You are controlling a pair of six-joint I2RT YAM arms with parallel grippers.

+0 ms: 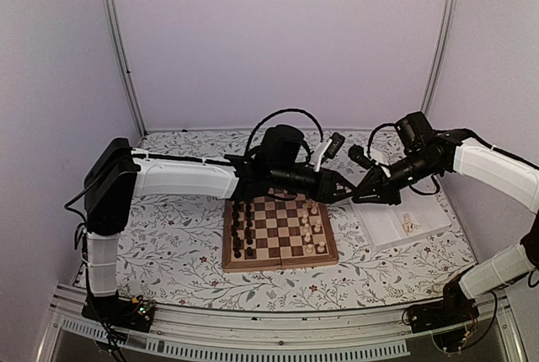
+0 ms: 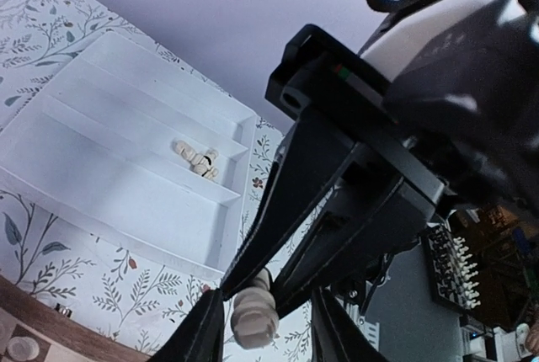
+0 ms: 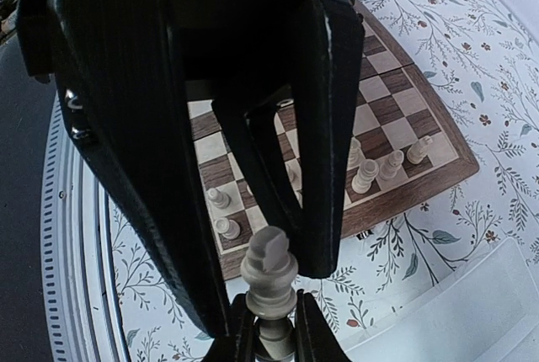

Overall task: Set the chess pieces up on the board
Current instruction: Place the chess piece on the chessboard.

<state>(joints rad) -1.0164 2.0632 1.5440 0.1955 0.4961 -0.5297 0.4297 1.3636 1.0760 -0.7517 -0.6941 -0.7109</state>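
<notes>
Above the counter (image 1: 177, 244), in the gap between the board (image 1: 280, 264) and the white tray (image 1: 383, 231), the two arms met tip to tip. The right pincer (image 3: 274, 337) was clenched on one cream chess piece (image 3: 269, 278), gripping it by its lower part so that the head stuck out past the fingertips. The left pincer (image 2: 268, 332) faced it from the other side, its jaws released and standing on either side of the same piece, with a sliver of space showing beside the piece in the left wrist view. The piece hung in the air, off the board's right edge and clear of the tray.

On the board, a group of cream pieces (image 1: 312, 229) stood upright along the right-hand columns, and the dark pieces (image 1: 243, 227) lined the left-hand columns. The tray lay just beside the board on its right, slightly angled, with a few loose cream pieces (image 1: 408, 223) lying together in one of its ridged channels
</notes>
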